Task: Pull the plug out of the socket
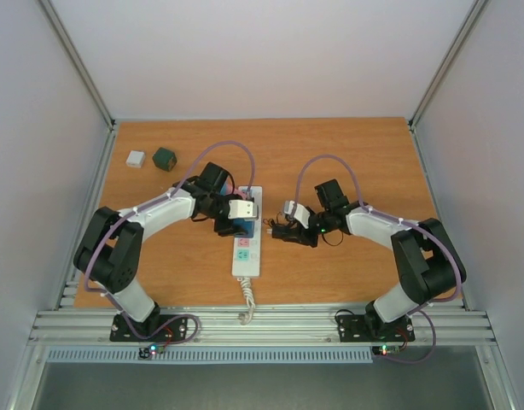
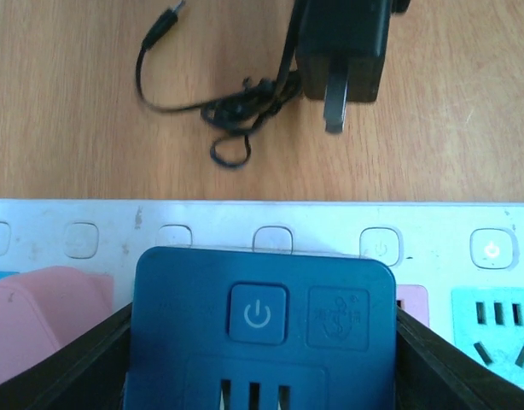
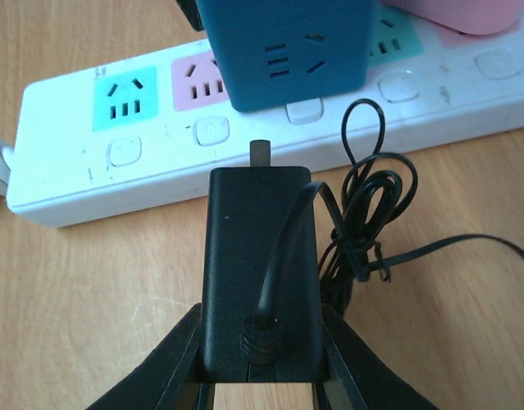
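The socket, a long white power strip (image 1: 247, 260) with pastel outlet faces, lies lengthwise in mid-table. A blue adapter block (image 1: 243, 227) sits plugged into it. My left gripper (image 1: 235, 224) is open around this blue block (image 2: 262, 325), one finger on each side. The plug, a black charger (image 3: 258, 248) with a bundled thin cable (image 3: 373, 205), is out of the strip; its prongs (image 3: 260, 152) are bare and point at the strip's side. My right gripper (image 3: 262, 363) is shut on the plug, just right of the strip (image 1: 283, 229). The plug also shows in the left wrist view (image 2: 343, 51).
A pink adapter (image 2: 40, 316) sits on the strip beside the blue block. The strip's white coiled cord (image 1: 245, 303) runs toward the near edge. A white cube (image 1: 136, 159) and a green cube (image 1: 165, 158) lie at the back left.
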{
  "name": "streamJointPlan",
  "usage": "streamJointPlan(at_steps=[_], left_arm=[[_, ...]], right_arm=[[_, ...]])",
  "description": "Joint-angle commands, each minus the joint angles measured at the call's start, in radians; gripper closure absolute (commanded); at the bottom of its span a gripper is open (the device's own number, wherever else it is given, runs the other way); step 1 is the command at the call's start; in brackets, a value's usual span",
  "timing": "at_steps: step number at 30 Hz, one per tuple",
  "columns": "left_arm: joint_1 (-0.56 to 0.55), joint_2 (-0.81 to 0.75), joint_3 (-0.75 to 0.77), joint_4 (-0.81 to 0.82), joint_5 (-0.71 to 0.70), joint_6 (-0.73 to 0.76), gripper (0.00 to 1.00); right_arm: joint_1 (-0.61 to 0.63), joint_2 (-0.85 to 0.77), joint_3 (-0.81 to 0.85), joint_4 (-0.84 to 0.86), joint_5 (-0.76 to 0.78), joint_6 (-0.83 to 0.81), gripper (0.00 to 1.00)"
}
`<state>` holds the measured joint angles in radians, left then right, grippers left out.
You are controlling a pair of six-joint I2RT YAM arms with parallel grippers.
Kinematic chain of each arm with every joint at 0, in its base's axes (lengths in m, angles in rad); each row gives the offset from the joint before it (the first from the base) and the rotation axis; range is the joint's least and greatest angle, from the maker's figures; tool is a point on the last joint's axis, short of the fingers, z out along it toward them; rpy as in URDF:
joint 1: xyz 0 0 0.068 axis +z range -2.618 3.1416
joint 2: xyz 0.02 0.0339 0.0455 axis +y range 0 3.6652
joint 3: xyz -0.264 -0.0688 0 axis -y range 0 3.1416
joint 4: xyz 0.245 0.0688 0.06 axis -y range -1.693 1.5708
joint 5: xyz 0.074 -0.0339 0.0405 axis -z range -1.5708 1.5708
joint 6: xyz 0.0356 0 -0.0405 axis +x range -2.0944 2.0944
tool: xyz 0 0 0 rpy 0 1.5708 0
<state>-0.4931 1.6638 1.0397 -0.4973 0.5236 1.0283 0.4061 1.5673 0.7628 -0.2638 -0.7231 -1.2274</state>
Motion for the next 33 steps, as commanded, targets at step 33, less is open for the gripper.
streamJointPlan(at_steps=[33], left_arm=[[-0.065,-0.404,0.187,-0.132,0.08,-0.066,0.09]], right_arm=[[-0.095,-0.024,0.464,-0.583,-0.494,0.435,0.94]])
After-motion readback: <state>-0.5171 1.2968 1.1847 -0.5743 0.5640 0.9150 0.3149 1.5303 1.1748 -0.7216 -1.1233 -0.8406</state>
